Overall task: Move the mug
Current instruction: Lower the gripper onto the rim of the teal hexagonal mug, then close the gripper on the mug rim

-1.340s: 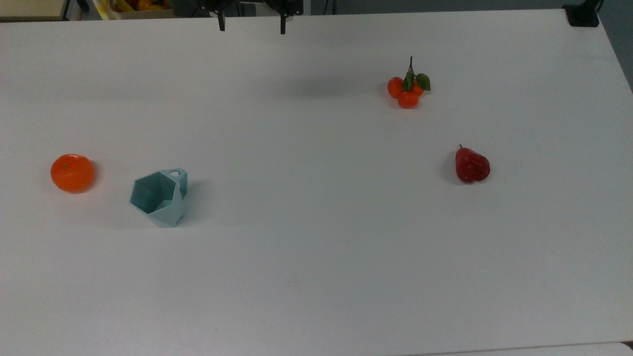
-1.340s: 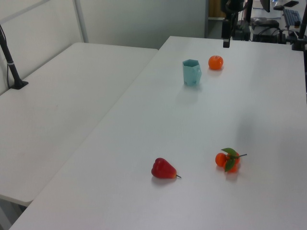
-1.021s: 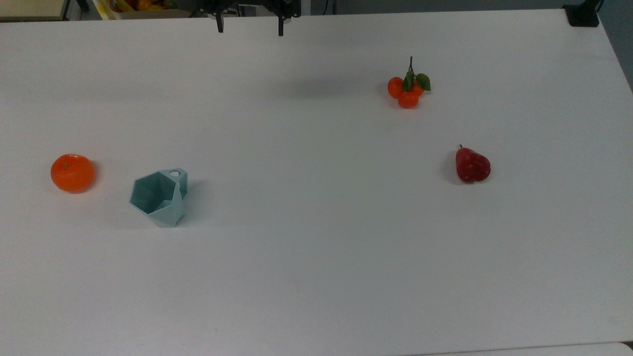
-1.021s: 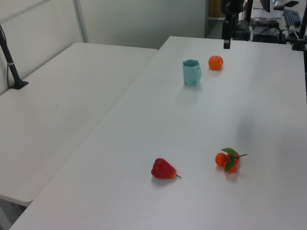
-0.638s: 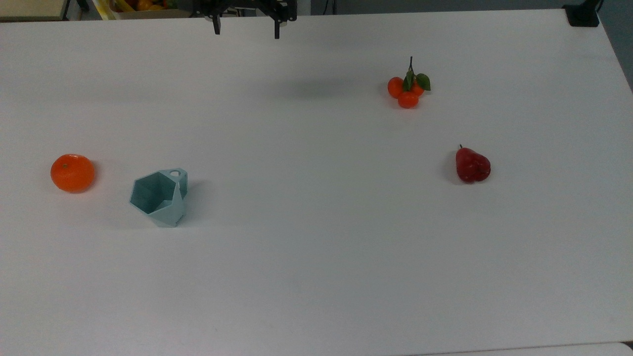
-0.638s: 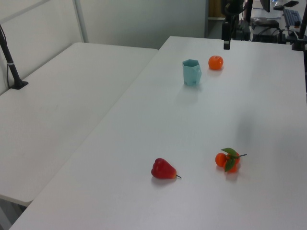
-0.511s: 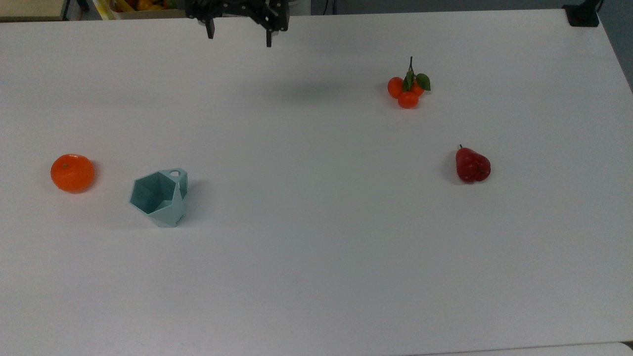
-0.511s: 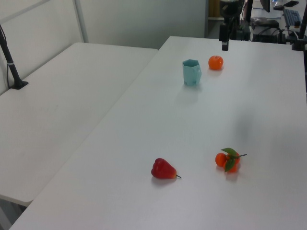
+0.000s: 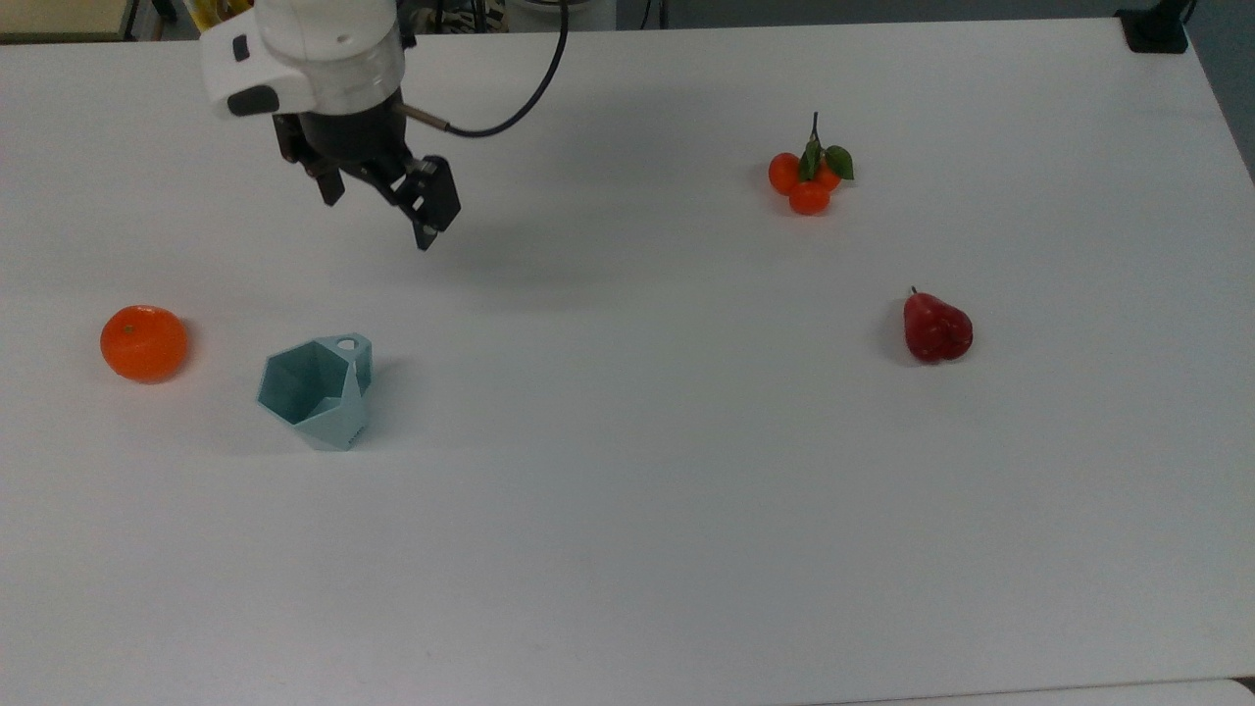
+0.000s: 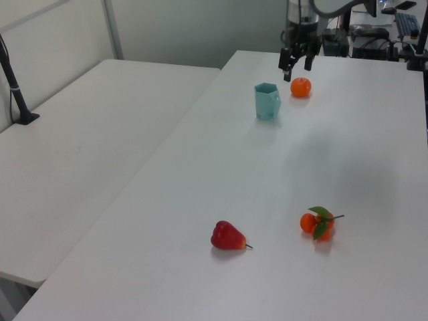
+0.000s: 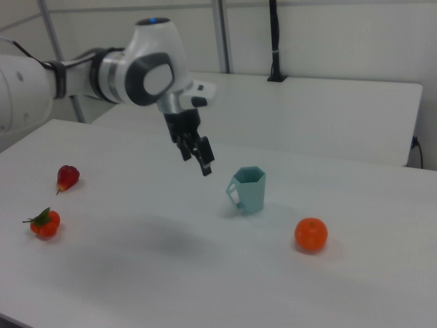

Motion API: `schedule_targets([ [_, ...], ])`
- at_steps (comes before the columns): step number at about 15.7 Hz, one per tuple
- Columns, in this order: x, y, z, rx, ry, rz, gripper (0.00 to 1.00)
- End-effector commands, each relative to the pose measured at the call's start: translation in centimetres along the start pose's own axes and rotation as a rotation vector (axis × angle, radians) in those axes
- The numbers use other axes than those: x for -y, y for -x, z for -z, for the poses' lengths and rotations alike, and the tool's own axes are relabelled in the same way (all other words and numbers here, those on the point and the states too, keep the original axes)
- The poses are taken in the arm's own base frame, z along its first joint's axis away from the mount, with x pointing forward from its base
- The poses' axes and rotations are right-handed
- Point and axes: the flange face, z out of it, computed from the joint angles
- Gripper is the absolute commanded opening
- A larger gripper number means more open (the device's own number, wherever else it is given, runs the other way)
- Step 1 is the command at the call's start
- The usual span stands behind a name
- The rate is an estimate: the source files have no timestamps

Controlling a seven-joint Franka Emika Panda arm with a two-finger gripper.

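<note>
The pale teal faceted mug (image 9: pixel 316 389) (image 10: pixel 267 101) (image 11: pixel 250 189) stands upright on the white table (image 9: pixel 627 510), its small tab handle toward the top view's upper right. My gripper (image 9: pixel 379 214) (image 10: pixel 297 67) (image 11: pixel 194 162) hangs in the air above the table, up and slightly right of the mug in the top view, apart from it. Its fingers are spread open and hold nothing.
An orange (image 9: pixel 143 342) (image 11: pixel 311 234) lies left of the mug in the top view. A cluster of small tangerines with leaves (image 9: pixel 809 181) and a red pear-shaped fruit (image 9: pixel 935 328) lie on the top view's right. A second white table (image 10: pixel 80 154) adjoins.
The arm has swung in from the table's far edge, down and left in the top view, toward the mug, with the gripper turned and still open. The mug and fruit have not moved.
</note>
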Motion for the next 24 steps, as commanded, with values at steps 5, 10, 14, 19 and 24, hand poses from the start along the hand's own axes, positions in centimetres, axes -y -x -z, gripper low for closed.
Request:
schedule_targets([
  [5,0.0,-4.3,-11.0,-0.125,-0.021,-0.166,1.0],
  [10,0.4,-4.7,-13.2,-0.144,-0.038,-0.165,0.71],
  [14,-0.5,-5.0,-13.2,-0.151,-0.039,-0.178,0.4],
  [19,-0.6,-4.4,-13.4,-0.139,-0.015,-0.152,0.13],
  [24,1.6,-2.3,-11.7,-0.125,0.016,-0.087,0.09],
])
